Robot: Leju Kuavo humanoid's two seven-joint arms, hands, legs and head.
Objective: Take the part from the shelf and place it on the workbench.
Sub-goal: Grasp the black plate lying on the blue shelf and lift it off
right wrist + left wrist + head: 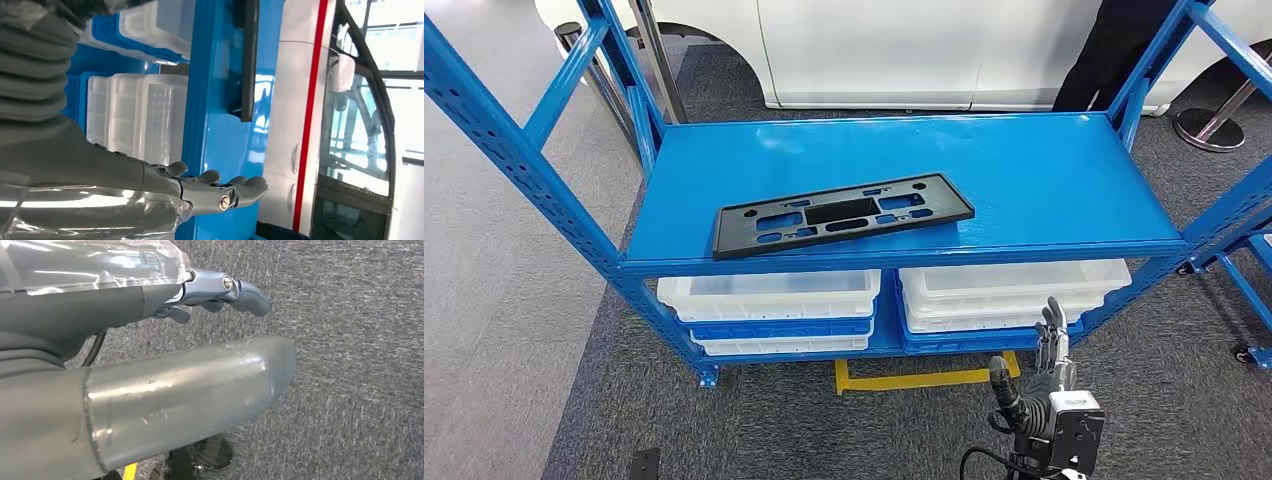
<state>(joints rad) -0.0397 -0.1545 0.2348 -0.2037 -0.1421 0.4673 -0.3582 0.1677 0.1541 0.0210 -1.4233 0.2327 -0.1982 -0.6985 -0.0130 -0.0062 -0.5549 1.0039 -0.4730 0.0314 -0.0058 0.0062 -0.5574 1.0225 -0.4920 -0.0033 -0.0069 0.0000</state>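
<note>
The left hand hung over grey carpet, holding nothing. Its fingertips curled slightly beyond the thick thumb, but whether the fingers were spread or closed could not be told.

The shelf served as the landmark. The part, a flat black plate with cut-out slots, lay on the shelf's top deck, left of the deck's middle and close to its front edge. White bins sat on the tier beneath it.

The right hand was raised in front of the shelf, below the deck's front edge and well to the right of the part. Its fingers were extended and apart, gripping nothing.

The step in hand appeared to be the reach, with the part untouched. To do it well, the right hand would likely need to rise above the deck edge and travel left toward the plate's nearer end. As the plate sat raised off the deck, the gap beneath it might give the fingers room to get under it.

The part's long axis ran nearly along the shelf's front edge, slightly skewed. Its left end sat nearer the front edge, and its right end angled toward the back of the deck.
</note>
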